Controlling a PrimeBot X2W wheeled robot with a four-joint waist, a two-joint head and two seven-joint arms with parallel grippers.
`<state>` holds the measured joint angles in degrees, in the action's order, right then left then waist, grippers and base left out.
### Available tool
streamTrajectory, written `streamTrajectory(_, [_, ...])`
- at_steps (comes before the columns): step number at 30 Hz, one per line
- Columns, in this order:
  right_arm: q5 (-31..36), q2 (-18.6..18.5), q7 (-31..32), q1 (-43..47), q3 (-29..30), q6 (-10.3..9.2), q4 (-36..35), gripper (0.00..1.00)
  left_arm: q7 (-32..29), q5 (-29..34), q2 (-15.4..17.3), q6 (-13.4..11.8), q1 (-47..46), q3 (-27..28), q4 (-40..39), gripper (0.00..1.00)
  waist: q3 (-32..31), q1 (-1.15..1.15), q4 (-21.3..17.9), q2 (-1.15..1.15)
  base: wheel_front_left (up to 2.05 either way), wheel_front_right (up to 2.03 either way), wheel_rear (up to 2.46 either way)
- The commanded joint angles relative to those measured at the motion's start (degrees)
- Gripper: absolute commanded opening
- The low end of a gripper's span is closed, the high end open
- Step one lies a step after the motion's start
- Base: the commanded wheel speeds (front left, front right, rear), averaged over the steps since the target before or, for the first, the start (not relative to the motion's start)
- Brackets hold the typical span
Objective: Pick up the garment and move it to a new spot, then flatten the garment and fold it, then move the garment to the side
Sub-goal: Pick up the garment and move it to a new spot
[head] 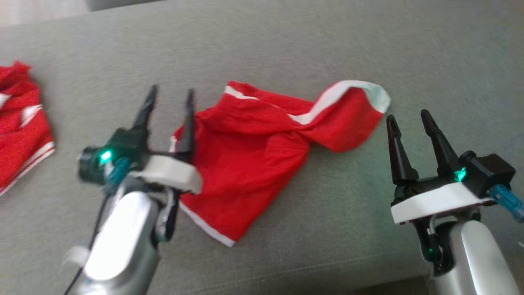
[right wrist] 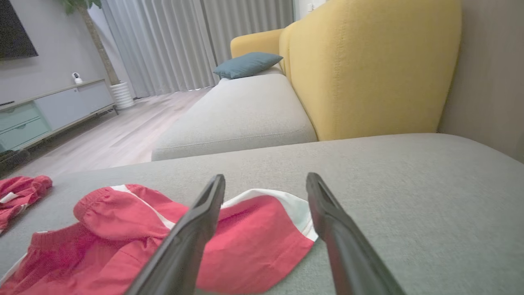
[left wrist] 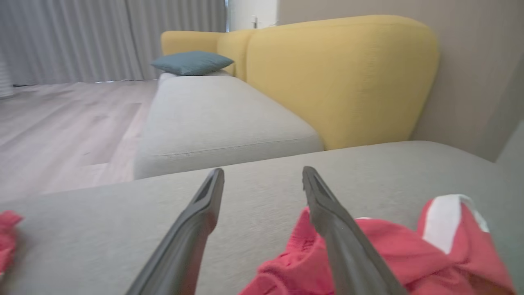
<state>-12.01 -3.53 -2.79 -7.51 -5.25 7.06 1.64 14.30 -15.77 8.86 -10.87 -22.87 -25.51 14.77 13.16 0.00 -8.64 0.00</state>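
1. Left claw: both fingers stand wide apart with nothing between them. In the head view its inner finger overlaps the left edge of the garment. You cannot tell from the views whether it touches the cloth.

2. Right claw: likewise wide and empty. It sits just beside the garment's right end, where a white band curls upward.

3. Garment position: it lies on the grey sofa seat, between the two claws. It is red with white trim and twisted near its middle. The larger portion spreads toward the left claw, and one hem corner points toward the seat's front edge.

4. Expected handling: treat the garment as light, thin and fully limp. It will probably sag from any grip point and hold no shape of its own. A pinch on a single layer may slip.

5. Where to grip: take hold at the thicker edges, meaning the white band on the right and the gathered edge on the left. Two grips set far apart should let the twist fall out on lifting. Avoid the twisted middle, which would likely bunch.

6. A second red garment lies well apart at the seat's left end. Leave it out of the grasp.
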Motion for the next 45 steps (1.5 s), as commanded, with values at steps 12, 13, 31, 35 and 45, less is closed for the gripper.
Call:
streamTrajectory(12, [0.77,-1.25,2.10,2.14,-0.76,0.43,-3.14,1.00,0.69,0.58,4.72,1.30,9.35,12.49,-6.37,1.00,-5.23,0.00,6.58,0.00,0.00,0.00,0.00])
streamTrajectory(13, [0.81,-1.32,2.38,2.70,-0.68,0.43,-3.35,1.00,0.69,0.80,5.07,2.12,10.82,12.94,-6.68,1.00,-5.74,0.00,6.77,0.00,0.00,0.00,0.00])
streamTrajectory(31, [1.08,-0.82,4.46,7.59,-0.35,0.43,-5.27,1.00,0.54,1.60,6.00,3.28,18.24,12.18,-8.27,1.00,-9.61,0.00,5.61,0.00,0.00,0.00,0.00])
streamTrajectory(35, [1.17,-0.67,4.63,7.60,-0.39,0.43,-5.56,1.00,0.31,1.59,6.08,2.94,18.32,12.03,-8.43,1.00,-9.44,0.00,5.56,0.00,0.00,0.00,0.00])
streamTrajectory(45, [1.15,-0.49,4.61,7.45,-0.30,0.43,-5.47,1.00,0.26,1.40,6.36,2.48,18.08,11.80,-8.55,1.00,-9.16,0.00,5.48,0.00,0.00,0.00,0.00])
